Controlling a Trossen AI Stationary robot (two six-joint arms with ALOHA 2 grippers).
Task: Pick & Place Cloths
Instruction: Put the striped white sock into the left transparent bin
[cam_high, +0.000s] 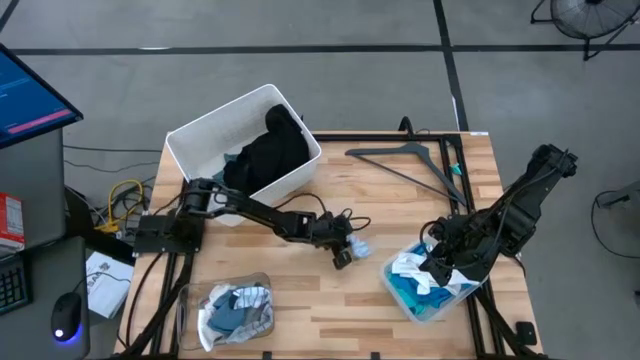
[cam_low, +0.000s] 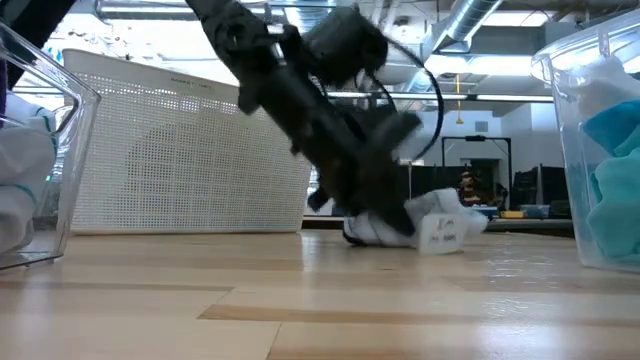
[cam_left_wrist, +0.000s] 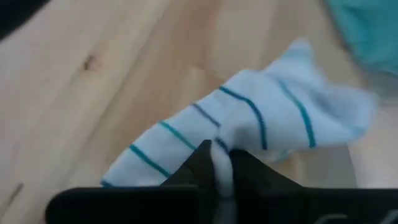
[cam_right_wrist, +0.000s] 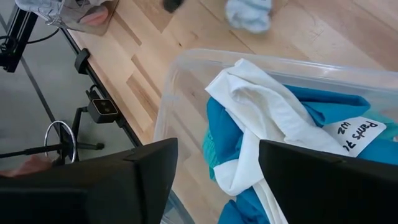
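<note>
A small white cloth with teal and blue stripes (cam_left_wrist: 261, 118) lies on the wood near the table's middle (cam_high: 360, 246), and a label shows on it in the low view (cam_low: 440, 225). My left gripper (cam_left_wrist: 222, 163) reaches it from the left (cam_high: 347, 252) and is shut on it. My right gripper (cam_right_wrist: 217, 155) hangs open over a clear bin (cam_high: 432, 298) at the right. A white cloth (cam_right_wrist: 261, 112) lies there on turquoise cloth (cam_right_wrist: 348, 115); the fingers touch neither. A black cloth and a bit of dark teal cloth lie in the white bin (cam_high: 195, 140). My left gripper pinches a raised fold (cam_left_wrist: 219, 149) in the striped cloth's near part between its two fingers. It comes slanting down from the table's left (cam_low: 375, 225). The rest of the cloth (cam_left_wrist: 292, 106) lies bunched up on the table beyond the fingertips.
A black hanger (cam_high: 410, 160) lies at the far right. A second clear container (cam_high: 235, 310) with grey and white cloths stands at the near left edge. Bare wood lies between the two clear containers. A table clamp (cam_right_wrist: 102, 109) shows below the near edge.
</note>
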